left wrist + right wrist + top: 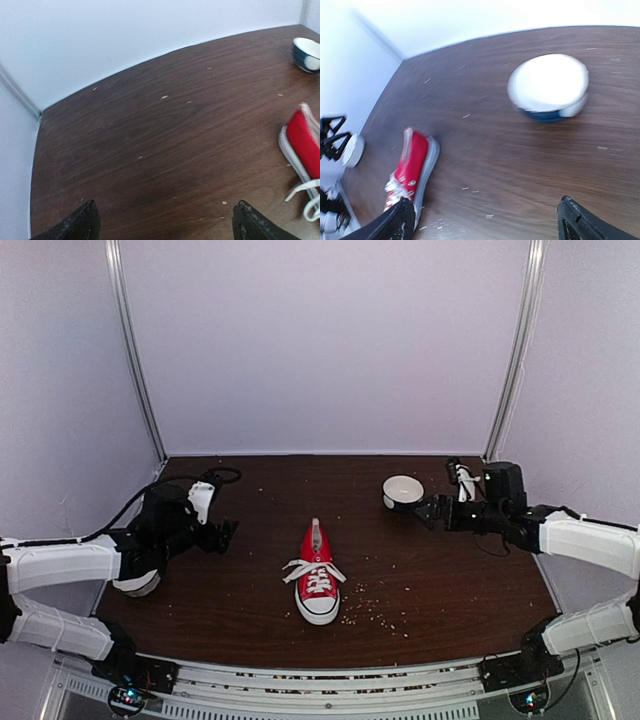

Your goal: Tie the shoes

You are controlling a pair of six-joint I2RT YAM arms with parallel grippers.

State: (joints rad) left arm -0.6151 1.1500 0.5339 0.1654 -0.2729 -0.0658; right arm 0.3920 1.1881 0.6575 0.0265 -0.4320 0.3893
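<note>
the left gripper is spread wide with nothing between its fingers, and the right gripper is just as wide and just as empty. the shoe lies well apart from both: off to the right of the left gripper, and down to the left of the right one, roughly midway between them. its laces fan out to either side over the tongue. whether they form a finished bow i cannot tell.

i judge this a hands-off point, with neither lace held. if the knot is not done, each gripper must travel inward, drop low and pinch a thin lace lying flat.

a bowl sits just ahead of the right gripper. the table is dark wood grain, with pale crumbs by the shoe. plain white walls close it in.
</note>
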